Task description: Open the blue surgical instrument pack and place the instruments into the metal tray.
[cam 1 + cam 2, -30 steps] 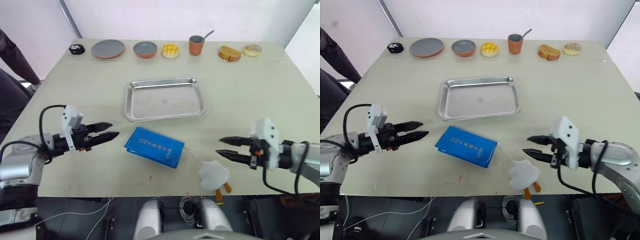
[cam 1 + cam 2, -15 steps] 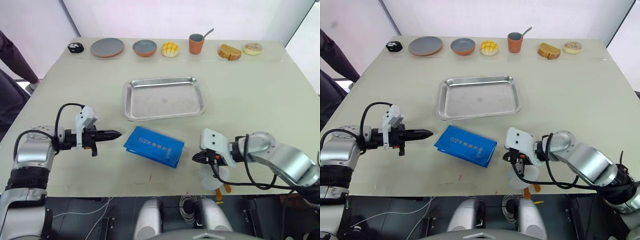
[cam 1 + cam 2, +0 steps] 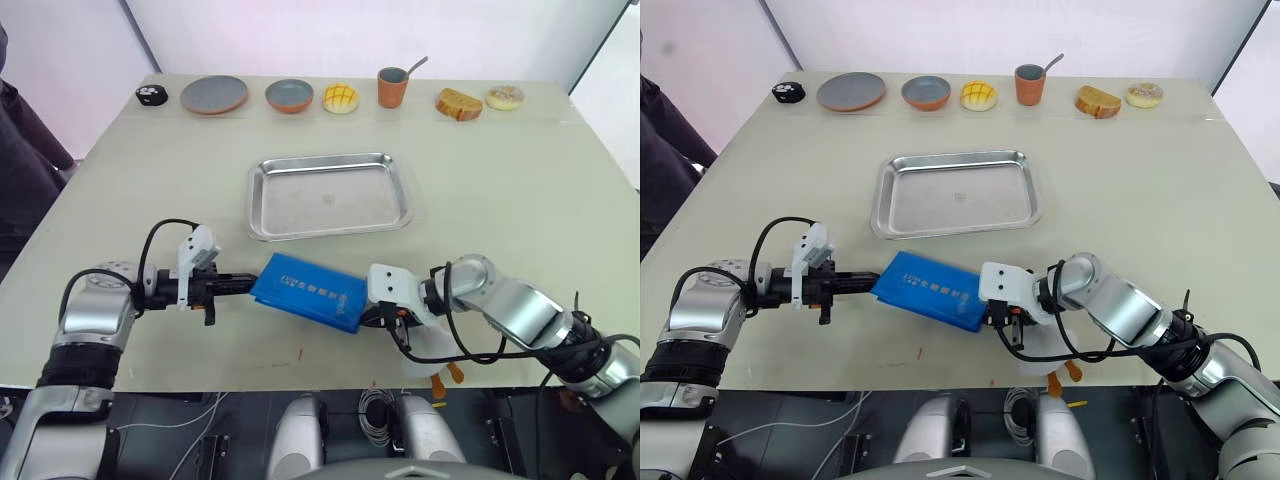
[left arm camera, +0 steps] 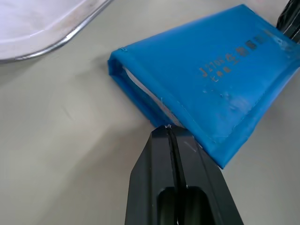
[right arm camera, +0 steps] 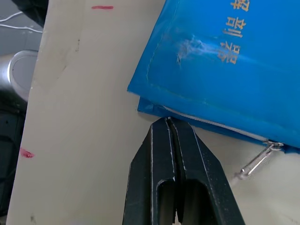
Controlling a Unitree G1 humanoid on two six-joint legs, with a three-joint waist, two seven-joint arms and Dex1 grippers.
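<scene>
A: Near edge of the bench: blue pack [image 3: 308, 292] lies flat, shut, zipper pull [image 5: 255, 160] at its right end. Left gripper [image 4: 168, 127] has fingers pressed together, tip at the pack's left end. Right gripper [image 5: 167, 120] likewise pinched closed on nothing, tip at the pack's seam.

B: Risk?

A: Closed tips only push. The pack could slide or spin toward the white toy [image 3: 425, 350] at the near edge, maybe off it. Missing the zipper pull leaves the tools sealed inside.

B: Farther out?

A: Metal tray [image 3: 329, 197] mid-bench, empty, just beyond the pack.
</scene>
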